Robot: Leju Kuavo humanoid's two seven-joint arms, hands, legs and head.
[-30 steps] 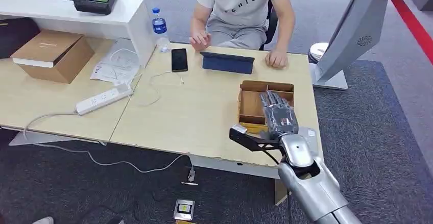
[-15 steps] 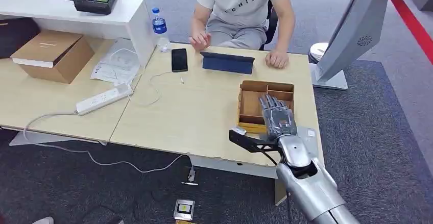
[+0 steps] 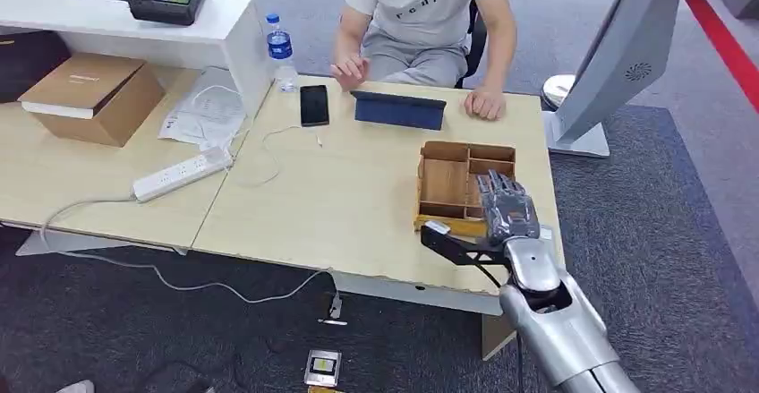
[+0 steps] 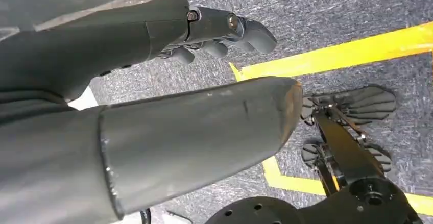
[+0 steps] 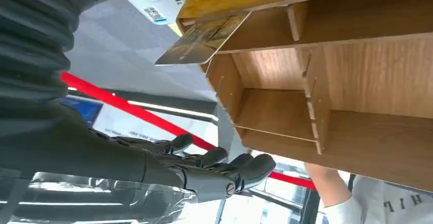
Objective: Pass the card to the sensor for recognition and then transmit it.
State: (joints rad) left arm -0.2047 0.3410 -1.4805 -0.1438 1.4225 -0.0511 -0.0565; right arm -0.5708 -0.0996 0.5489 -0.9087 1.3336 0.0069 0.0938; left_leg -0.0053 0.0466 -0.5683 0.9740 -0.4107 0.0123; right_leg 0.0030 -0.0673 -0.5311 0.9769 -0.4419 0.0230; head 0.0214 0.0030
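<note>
Looked like an office or test lab: light wooden desks [image 3: 358,196] on dark grey carpet [image 3: 662,232], a white power strip [image 3: 182,174], a brown cardboard box [image 3: 89,96], a seated person [image 3: 421,17] with a dark blue tablet [image 3: 399,110].

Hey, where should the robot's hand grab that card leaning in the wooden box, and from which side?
Judging from the right wrist view, the card leans tilted against the wooden box's wall, one corner jutting past the rim. That free edge is probably the best place to pinch, flat faces between thumb and finger, coming from above the open top. The right hand hovers over the box, holding nothing.
</note>
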